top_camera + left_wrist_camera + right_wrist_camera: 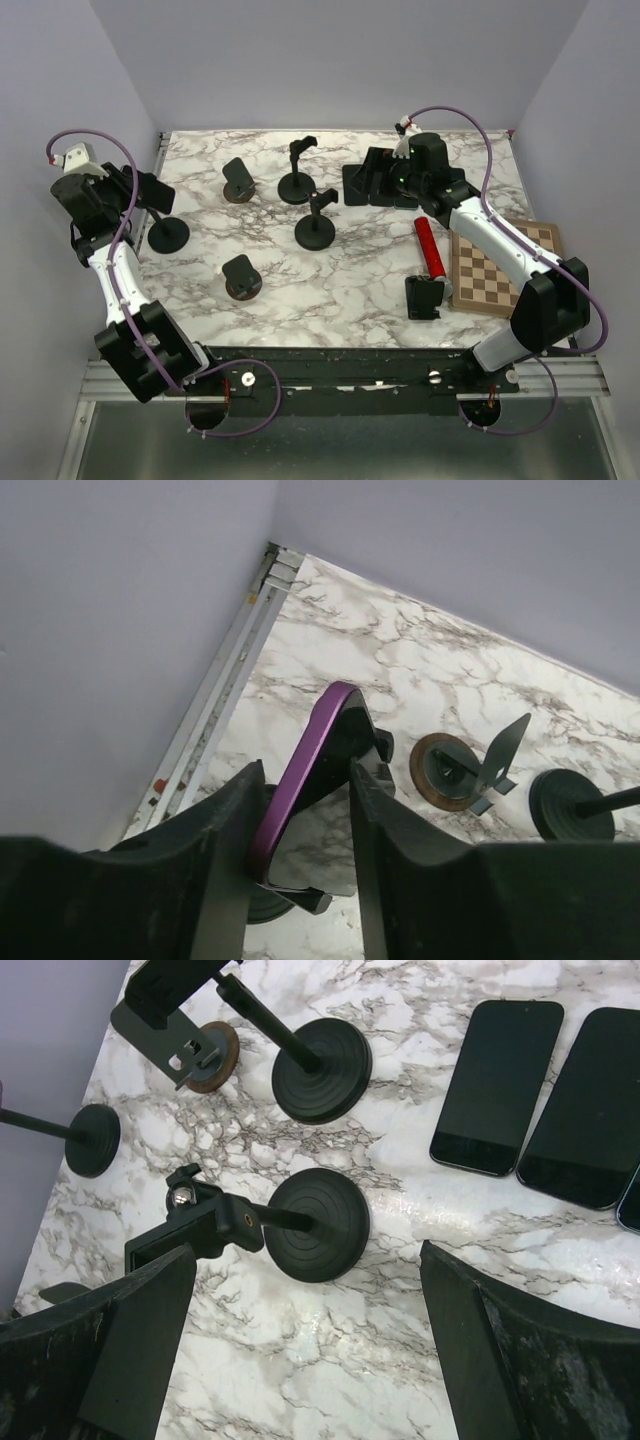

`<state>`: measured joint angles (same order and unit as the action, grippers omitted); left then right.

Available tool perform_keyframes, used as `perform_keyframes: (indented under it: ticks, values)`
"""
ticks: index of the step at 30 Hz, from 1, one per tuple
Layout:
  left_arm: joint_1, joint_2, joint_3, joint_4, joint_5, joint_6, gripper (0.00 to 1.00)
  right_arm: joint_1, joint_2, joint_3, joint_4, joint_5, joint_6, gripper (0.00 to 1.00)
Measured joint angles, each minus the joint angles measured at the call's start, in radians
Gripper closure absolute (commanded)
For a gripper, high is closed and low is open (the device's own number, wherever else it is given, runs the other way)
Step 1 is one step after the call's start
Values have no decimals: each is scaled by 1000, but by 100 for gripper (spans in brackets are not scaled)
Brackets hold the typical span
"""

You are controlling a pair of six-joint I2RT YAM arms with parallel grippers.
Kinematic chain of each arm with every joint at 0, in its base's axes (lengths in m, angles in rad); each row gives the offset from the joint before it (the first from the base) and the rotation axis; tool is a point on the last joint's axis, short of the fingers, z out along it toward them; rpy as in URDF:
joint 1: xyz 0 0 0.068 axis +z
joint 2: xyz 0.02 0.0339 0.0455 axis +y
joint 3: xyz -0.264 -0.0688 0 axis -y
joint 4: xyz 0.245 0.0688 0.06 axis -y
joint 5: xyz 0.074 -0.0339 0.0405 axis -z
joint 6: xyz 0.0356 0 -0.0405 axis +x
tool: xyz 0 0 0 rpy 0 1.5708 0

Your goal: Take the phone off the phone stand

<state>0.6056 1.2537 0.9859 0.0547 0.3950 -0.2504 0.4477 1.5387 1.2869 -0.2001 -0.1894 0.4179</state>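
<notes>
The phone (320, 740), dark with a purple edge, stands tilted over the phone stand (168, 235), at the side of the marble worktop (350, 290) farthest from the chessboard (505, 265). The left hand (305, 770) has it between its fingers (225, 850). One finger lies against the purple edge and the other against the dark face, so the hand is narrowed onto the phone. The fingers hide the phone's lower end, so I cannot tell whether it sits in the clamp.

The right hand (307, 1255) is spread wide and holds nothing. It hangs over the worktop beyond the chessboard's far corner, to the right of a black pole stand (315, 232). Three dark phones (497, 1085) lie flat side by side beneath that hand. A red cylinder (430, 250) lies along the chessboard's left edge, just beside it. A small black holder (423, 298) stands at the board's near left corner. A second pole stand (295, 187) and two brown-based stands (238, 185) are farther across the marble, between the chessboard and the phone stand.
</notes>
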Motion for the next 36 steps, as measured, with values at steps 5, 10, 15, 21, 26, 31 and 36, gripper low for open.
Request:
perform_keyframes:
  ticks: [5,10,15,21,26,31,36]
  values:
    - [3,27,-14,63,89,-6,74,0,0,-1,6,-7,-1,0]
    - [2,26,-31,98,165,-13,93,0,0,-1,14,-11,-2,0]
    - [3,16,-42,104,206,-27,100,0,0,-1,19,-11,-8,0]
    - [-5,-83,-126,117,274,-66,100,0,0,-1,19,-10,-19,0]
    - [-74,-147,-175,115,343,-104,100,0,0,0,19,-9,-26,0]
    - [-191,-127,-164,99,453,-117,100,0,0,10,7,-1,-29,0]
    - [-299,-43,-98,79,562,-81,100,21,0,53,-25,36,-54,0]
